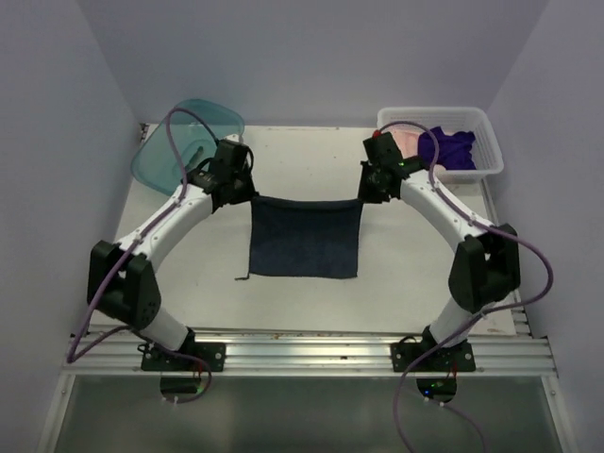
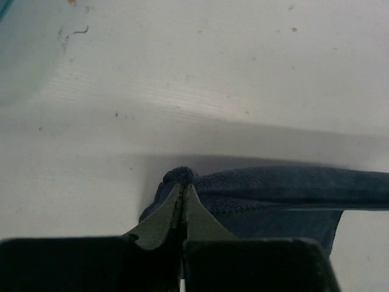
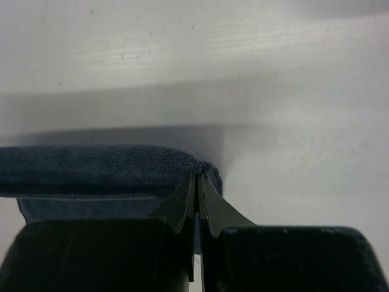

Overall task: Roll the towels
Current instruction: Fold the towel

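A dark slate-blue towel (image 1: pixel 305 238) hangs over the white table, its far edge stretched between both grippers. My left gripper (image 1: pixel 247 193) is shut on the towel's far left corner (image 2: pixel 179 176). The far right corner (image 3: pixel 203 167) is pinched in my right gripper (image 1: pixel 366 192), also shut. In both wrist views the held edge (image 2: pixel 292 185) (image 3: pixel 91 167) runs taut, well above the table. A purple towel (image 1: pixel 453 147) and a pale pink towel (image 1: pixel 406 140) lie bunched in the white basket (image 1: pixel 483 166) at the back right.
A teal plastic tub (image 1: pixel 184 142) stands at the back left, just behind my left gripper. Grey walls close in the table on three sides. An aluminium rail (image 1: pixel 311 354) carries the arm bases along the near edge.
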`<state>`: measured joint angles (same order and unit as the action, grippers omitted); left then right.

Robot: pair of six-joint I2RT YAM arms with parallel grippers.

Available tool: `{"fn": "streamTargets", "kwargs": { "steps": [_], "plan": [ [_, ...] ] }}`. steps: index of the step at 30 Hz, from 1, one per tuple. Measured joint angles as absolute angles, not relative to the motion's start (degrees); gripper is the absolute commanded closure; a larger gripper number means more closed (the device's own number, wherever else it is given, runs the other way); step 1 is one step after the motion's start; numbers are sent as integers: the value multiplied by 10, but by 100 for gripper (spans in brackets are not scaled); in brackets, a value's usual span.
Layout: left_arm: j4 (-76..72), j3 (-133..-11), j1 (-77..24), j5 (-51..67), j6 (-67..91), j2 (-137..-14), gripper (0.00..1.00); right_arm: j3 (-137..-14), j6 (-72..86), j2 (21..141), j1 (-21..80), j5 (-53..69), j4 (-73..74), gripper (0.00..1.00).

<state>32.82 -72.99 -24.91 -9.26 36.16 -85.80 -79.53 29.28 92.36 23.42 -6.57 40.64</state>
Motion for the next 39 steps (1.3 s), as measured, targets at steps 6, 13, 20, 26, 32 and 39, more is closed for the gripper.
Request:
{"fn": "streamTargets", "kwargs": {
  "steps": [6, 13, 20, 26, 32, 39],
  "plan": [
    [302, -775, -183, -53, 345, -1003, 100, -911, 271, 1079, 209, -69, 389, 100],
    [275, -806, -180, -5, 329, -1033, 100, -918, 258, 1098, 204, -60, 355, 100],
    [239, -702, -179, 36, 321, -971, 100, -730, 254, 992, 204, -18, 302, 100],
    [232, -576, -179, 63, 319, -885, 100, -592, 256, 915, 210, 13, 280, 100],
    [220, -521, -179, 71, 319, -855, 100, -536, 275, 877, 236, 23, 249, 100],
    [202, -489, -179, 76, 319, -857, 100, -513, 301, 865, 252, 20, 228, 100]
  ]
}}
